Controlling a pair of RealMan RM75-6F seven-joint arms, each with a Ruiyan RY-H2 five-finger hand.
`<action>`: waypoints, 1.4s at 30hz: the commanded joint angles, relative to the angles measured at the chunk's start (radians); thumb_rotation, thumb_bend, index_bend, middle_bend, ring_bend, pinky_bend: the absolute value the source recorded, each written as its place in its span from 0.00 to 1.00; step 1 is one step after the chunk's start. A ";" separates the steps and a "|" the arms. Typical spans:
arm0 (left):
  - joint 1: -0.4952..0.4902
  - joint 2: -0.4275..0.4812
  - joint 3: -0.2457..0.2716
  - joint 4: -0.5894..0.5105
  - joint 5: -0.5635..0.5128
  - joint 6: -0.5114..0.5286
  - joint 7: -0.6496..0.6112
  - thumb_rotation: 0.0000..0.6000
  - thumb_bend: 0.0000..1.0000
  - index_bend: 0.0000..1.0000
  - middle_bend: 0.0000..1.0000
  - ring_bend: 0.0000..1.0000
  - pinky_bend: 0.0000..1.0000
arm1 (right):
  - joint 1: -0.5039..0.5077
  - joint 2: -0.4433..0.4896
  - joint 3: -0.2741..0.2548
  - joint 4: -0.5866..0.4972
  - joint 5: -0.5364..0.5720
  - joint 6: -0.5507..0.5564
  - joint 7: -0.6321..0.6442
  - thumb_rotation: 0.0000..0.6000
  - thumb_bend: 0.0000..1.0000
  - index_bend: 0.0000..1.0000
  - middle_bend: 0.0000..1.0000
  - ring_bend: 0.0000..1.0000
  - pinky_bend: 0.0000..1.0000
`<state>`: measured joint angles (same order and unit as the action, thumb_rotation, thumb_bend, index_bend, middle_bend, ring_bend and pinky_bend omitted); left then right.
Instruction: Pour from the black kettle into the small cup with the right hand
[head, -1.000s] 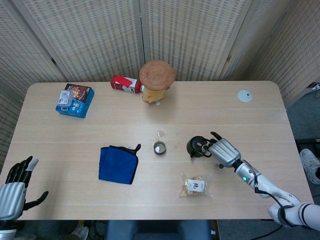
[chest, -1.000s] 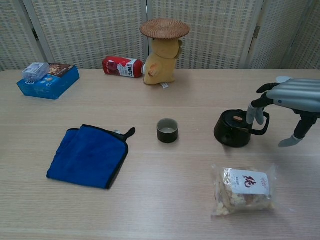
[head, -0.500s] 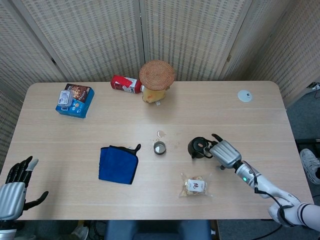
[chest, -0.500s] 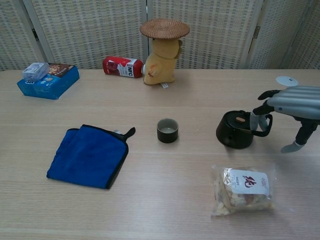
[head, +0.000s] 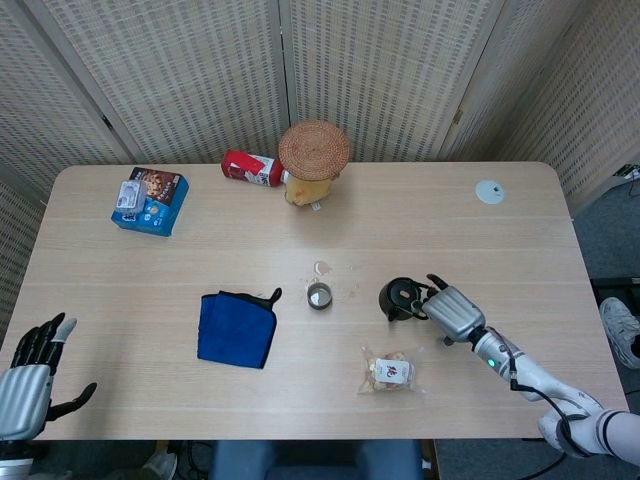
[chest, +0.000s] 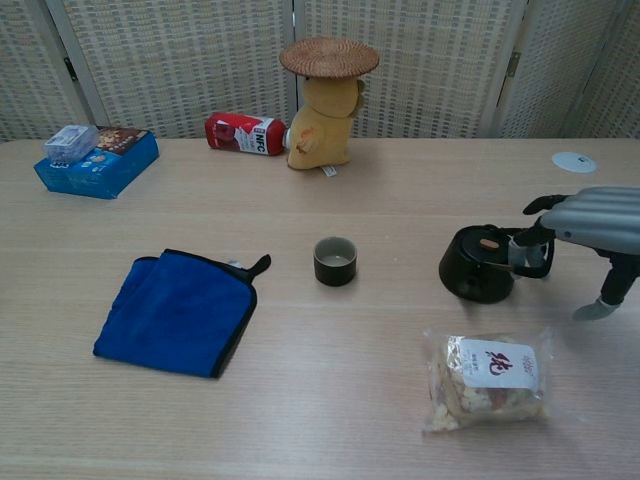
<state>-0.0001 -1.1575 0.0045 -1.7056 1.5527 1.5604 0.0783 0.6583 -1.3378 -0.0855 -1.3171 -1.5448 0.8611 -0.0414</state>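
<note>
The black kettle (head: 398, 298) (chest: 478, 263) stands upright on the table, right of the small dark cup (head: 319, 295) (chest: 335, 261), with a clear gap between them. My right hand (head: 452, 312) (chest: 590, 215) is at the kettle's right side, its fingers (chest: 530, 240) hooked on the handle while the thumb points down and away. My left hand (head: 25, 380) hovers at the table's near left corner with fingers spread and nothing in it; the chest view does not show it.
A snack bag (head: 390, 371) (chest: 488, 378) lies just in front of the kettle. A blue cloth (head: 237, 328) (chest: 180, 310) lies left of the cup. At the back stand a straw-hatted plush toy (head: 312, 160), a red can (head: 250, 168) and a blue box (head: 150, 198). A white disc (head: 489, 191) lies far right.
The kettle and my right hand have slid together a little to the right and toward the table's near edge. The cup and left hand have stayed put.
</note>
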 joint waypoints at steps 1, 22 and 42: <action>0.000 0.000 0.000 0.001 -0.001 -0.001 0.000 1.00 0.22 0.03 0.00 0.00 0.00 | -0.001 -0.003 -0.003 0.005 -0.001 -0.005 -0.001 1.00 0.05 0.39 0.47 0.32 0.09; 0.004 0.000 -0.001 0.008 -0.005 0.000 -0.008 1.00 0.22 0.03 0.00 0.00 0.00 | -0.016 -0.036 0.002 0.046 0.014 -0.023 -0.015 1.00 0.05 0.53 0.61 0.49 0.09; 0.019 0.014 -0.003 0.012 -0.009 0.020 -0.022 1.00 0.22 0.03 0.00 0.00 0.00 | 0.070 -0.030 0.091 -0.015 0.068 -0.103 0.039 1.00 0.01 0.84 0.93 0.87 0.22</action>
<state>0.0187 -1.1434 0.0017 -1.6940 1.5435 1.5807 0.0559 0.7270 -1.3681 0.0037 -1.3309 -1.4781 0.7597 -0.0036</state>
